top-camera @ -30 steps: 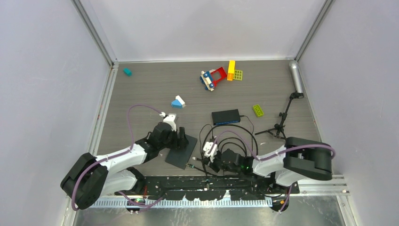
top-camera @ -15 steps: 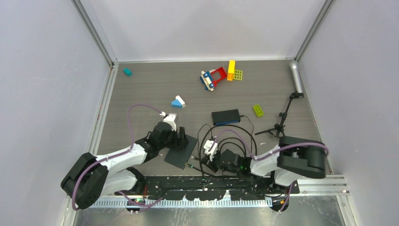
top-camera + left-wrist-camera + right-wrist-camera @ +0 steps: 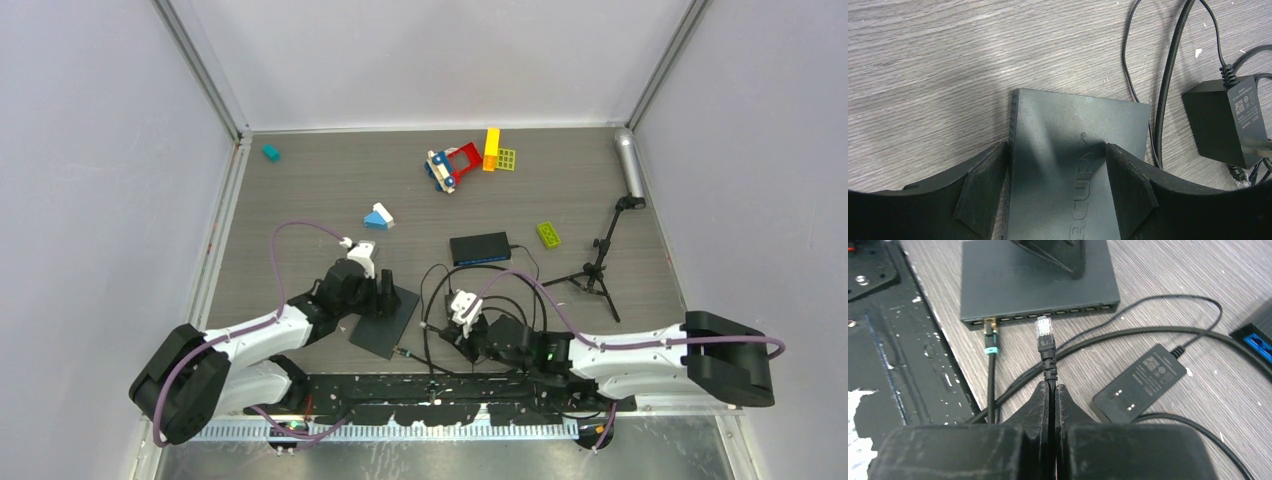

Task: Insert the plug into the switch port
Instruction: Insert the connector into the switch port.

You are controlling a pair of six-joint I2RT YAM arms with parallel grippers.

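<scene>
Pointing plug (image 3: 1044, 328) tip-first toward switch (image 3: 998, 285)

Dark grey switch (image 3: 998, 285), clear plug (image 3: 1044, 329)

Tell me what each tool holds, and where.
The right tool pinches the cable just behind its plug. The left tool, open, only rests on the switch, gripping nothing.

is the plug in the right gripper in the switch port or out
Out. The whole clear plug shows in front of the switch port row, its cable pinched in the right gripper.
</scene>
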